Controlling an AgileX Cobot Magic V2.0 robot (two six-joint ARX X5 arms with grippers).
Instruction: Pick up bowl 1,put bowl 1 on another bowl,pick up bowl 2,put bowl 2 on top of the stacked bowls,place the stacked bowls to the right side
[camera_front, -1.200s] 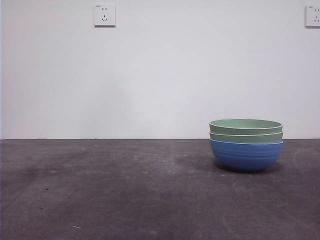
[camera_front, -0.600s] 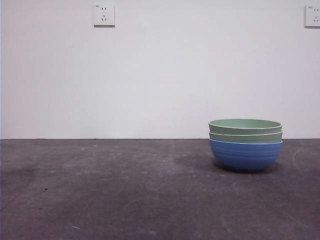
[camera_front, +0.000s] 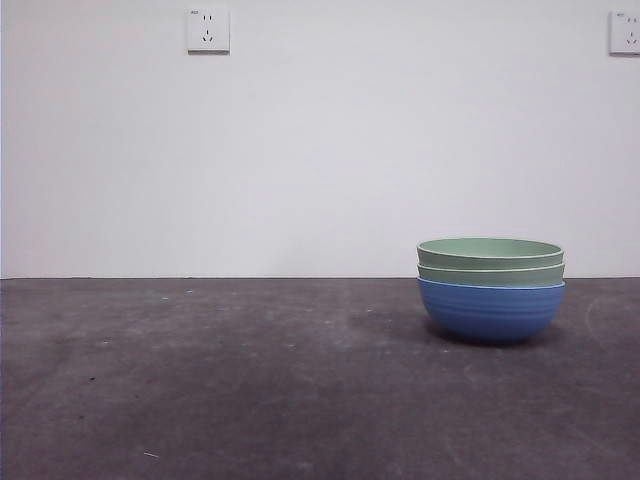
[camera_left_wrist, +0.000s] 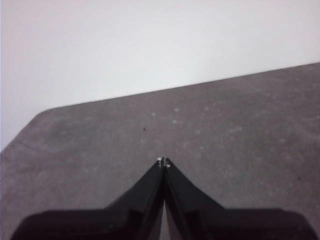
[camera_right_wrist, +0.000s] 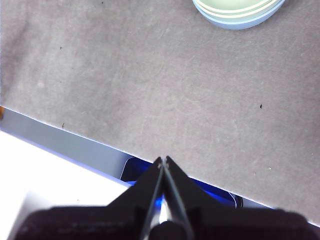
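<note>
Table (camera_front: 200, 380) lay dark and scuffed across the front view, its left and middle looking just as they did a second earlier, with two wall sockets, one at upper left (camera_front: 208, 30) and one at the top right corner (camera_front: 625, 32), on the pale wall behind. Over on the right, the stacked bowls (camera_front: 491, 290) sat flat on the table, another bowl (camera_front: 491, 310) in blue at the bottom with two pale green ones nested above, rims level. Against the frame from a second before, the stack appeared a hair further left, a shift so slight it could hardly be told; from half a second before, nothing differed. No arm showed in the front view at either earlier moment or at this one.

The left gripper (camera_left_wrist: 163, 162) hung over bare table, jaws pressed together with nothing between them, the table's far edge and the wall beyond. The right gripper (camera_right_wrist: 163, 160) was likewise closed and empty, poised above the table's near edge, well apart from the stacked bowls (camera_right_wrist: 239, 11), which showed only as a slice of rims.
</note>
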